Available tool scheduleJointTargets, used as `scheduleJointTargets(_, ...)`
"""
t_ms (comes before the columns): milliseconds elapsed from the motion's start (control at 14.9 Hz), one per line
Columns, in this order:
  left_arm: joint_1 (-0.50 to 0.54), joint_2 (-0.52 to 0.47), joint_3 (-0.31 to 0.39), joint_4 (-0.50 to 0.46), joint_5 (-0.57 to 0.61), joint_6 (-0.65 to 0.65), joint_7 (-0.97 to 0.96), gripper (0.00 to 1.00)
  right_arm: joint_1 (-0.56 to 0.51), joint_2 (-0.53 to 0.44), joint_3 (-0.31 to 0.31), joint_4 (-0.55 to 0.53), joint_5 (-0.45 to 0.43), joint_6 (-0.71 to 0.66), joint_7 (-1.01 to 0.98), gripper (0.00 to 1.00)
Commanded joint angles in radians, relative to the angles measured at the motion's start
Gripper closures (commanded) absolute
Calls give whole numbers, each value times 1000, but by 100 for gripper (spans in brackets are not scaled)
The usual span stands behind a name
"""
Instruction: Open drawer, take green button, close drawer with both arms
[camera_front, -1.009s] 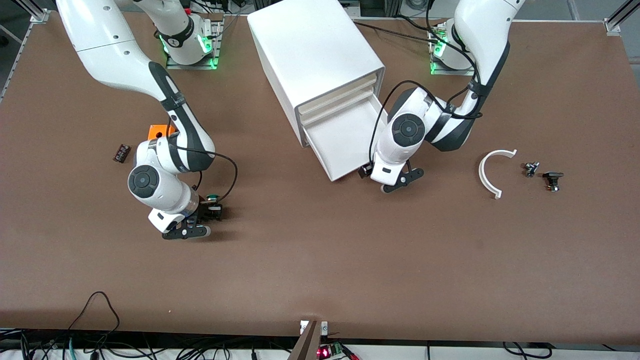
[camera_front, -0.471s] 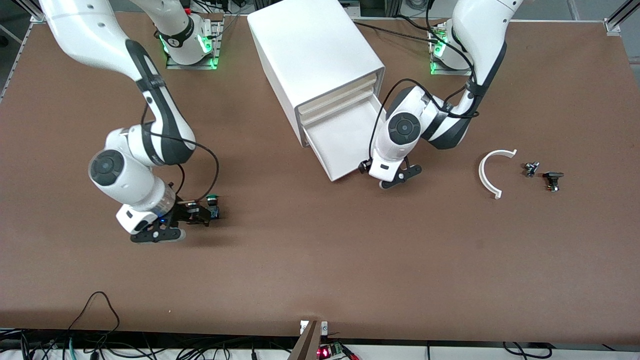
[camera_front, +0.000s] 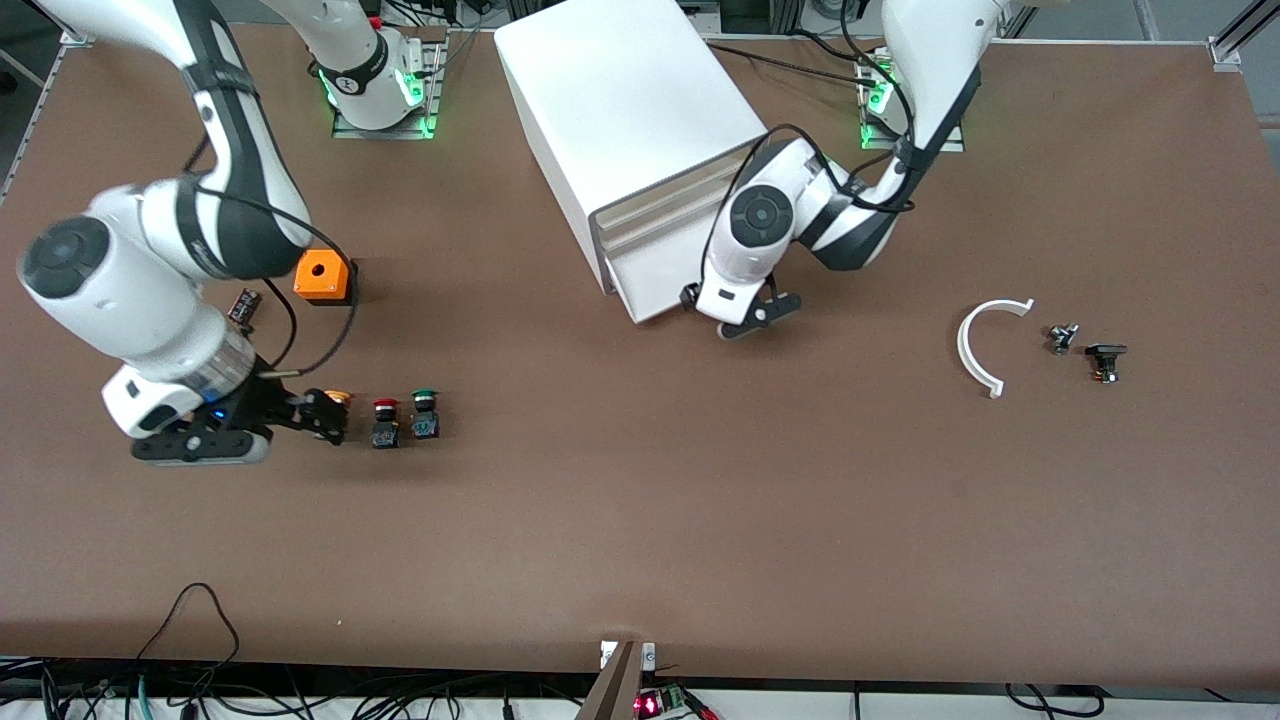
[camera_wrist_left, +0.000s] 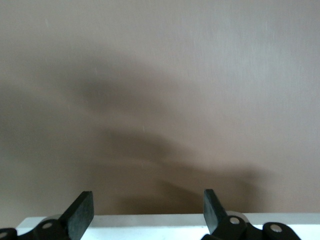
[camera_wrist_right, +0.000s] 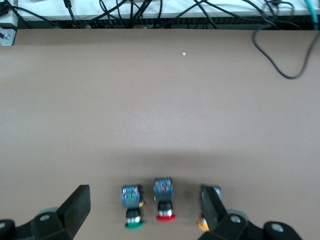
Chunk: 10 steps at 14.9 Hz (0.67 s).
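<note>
The right gripper (camera_front: 325, 415) hangs with its jaws spread and empty above the orange-capped button (camera_front: 337, 399). Beside that button lie the red-capped button (camera_front: 385, 422) and then the green button (camera_front: 425, 414), on their sides on the table (camera_front: 640, 520). The left gripper (camera_wrist_left: 148, 215), jaws spread, is at the front edge of the drawer (camera_front: 655, 275), which juts slightly from the cabinet (camera_front: 620, 110).

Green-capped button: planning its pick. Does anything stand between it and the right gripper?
Yes. The red-capped button and the orange-capped button sit in a row between the open right gripper and the green-capped button. Left gripper is at the white drawer.
</note>
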Motion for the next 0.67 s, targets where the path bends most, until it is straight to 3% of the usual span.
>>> scheduleJointTargets(0,8,-32,-42,-50,15,2,-56,2,1,-94,3,-25,-3,-105,103,0)
scheduleJointTargets(605,3,-32,-125,-56,12,-41,-124,1,-11,-283,6,-36,-28,-381,162,0)
